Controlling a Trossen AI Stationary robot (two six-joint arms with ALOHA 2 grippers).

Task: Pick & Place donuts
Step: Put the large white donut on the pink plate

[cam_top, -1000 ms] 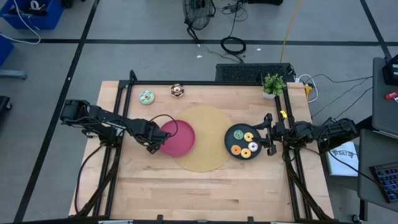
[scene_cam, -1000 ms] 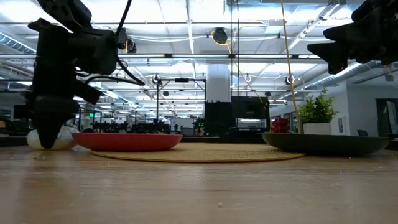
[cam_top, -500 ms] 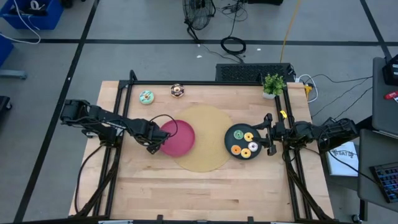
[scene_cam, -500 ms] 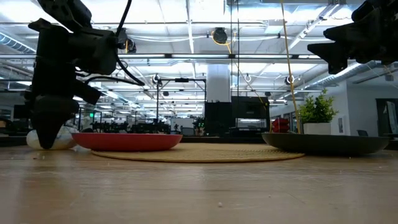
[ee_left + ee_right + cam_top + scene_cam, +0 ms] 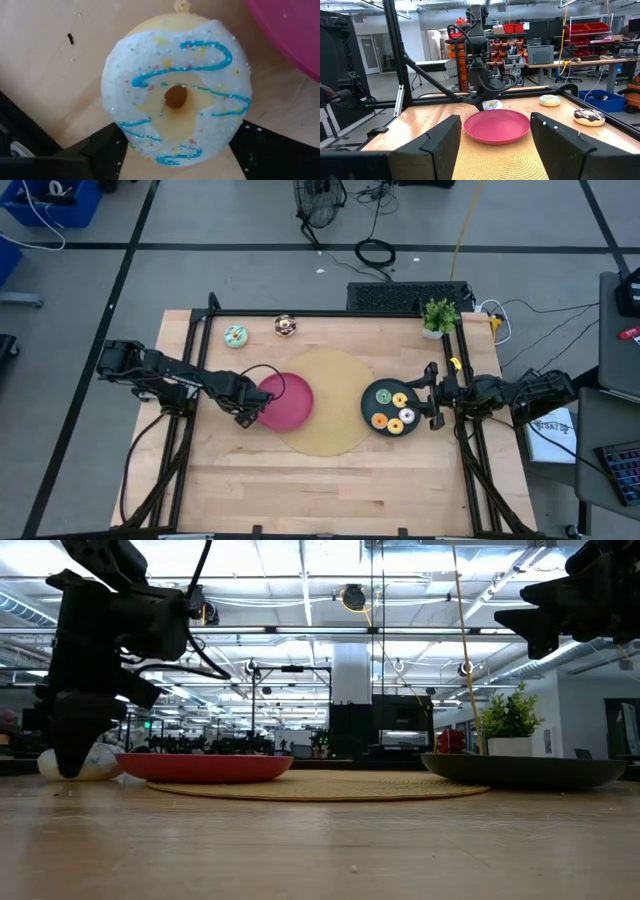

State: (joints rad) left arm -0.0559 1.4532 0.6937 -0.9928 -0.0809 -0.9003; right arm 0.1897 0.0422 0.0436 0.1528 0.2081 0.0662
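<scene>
Almost nothing differs from half a second ago: the left end effector (image 5: 243, 416) stays low beside the pink plate (image 5: 290, 402), fingers apart around a white donut (image 5: 175, 97) on the worktop (image 5: 300, 480), which has edged slightly leftward in the low view. The right end effector (image 5: 432, 396) still waits, open, by the black plate (image 5: 366, 400).

- From where I stood, no word, label, brand name or number could be read on anything on the table or in the room behind it.
- The red bins (image 5: 592, 31) on the far shelves carried no legible marking.
- The white-iced donut (image 5: 176, 97) showed only blue squiggles and sprinkles, not lettering.
</scene>
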